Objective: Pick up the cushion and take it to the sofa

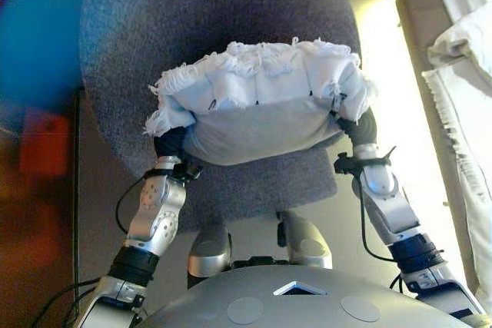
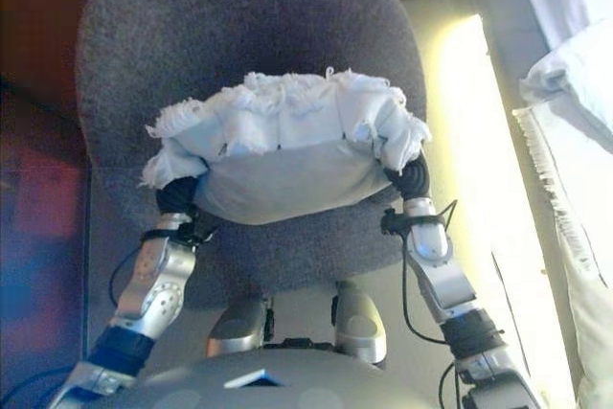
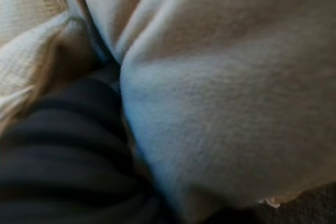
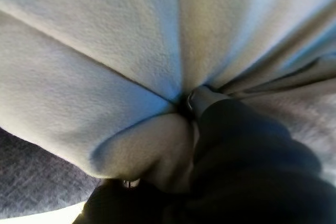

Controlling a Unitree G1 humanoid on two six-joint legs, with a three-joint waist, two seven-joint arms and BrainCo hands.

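Note:
A pale cushion (image 1: 261, 105) with a white fringed top edge is held up between my two hands, over the seat of a grey upholstered chair (image 1: 154, 36). My left hand (image 1: 171, 142) presses into its left end and my right hand (image 1: 361, 124) into its right end. Only the dark wrist covers show; the fingers are buried in the cushion. The left wrist view shows the cushion's cloth (image 3: 220, 103) against the dark cover (image 3: 58, 145). The right wrist view shows the cushion (image 4: 89, 77) folded round the hand (image 4: 247, 150).
A pale piece of furniture with a fringed white cover (image 1: 461, 113) runs along the right edge, with a bright strip of floor (image 1: 392, 74) between it and the chair. A red-orange object (image 1: 42, 140) sits on the dark floor at the left.

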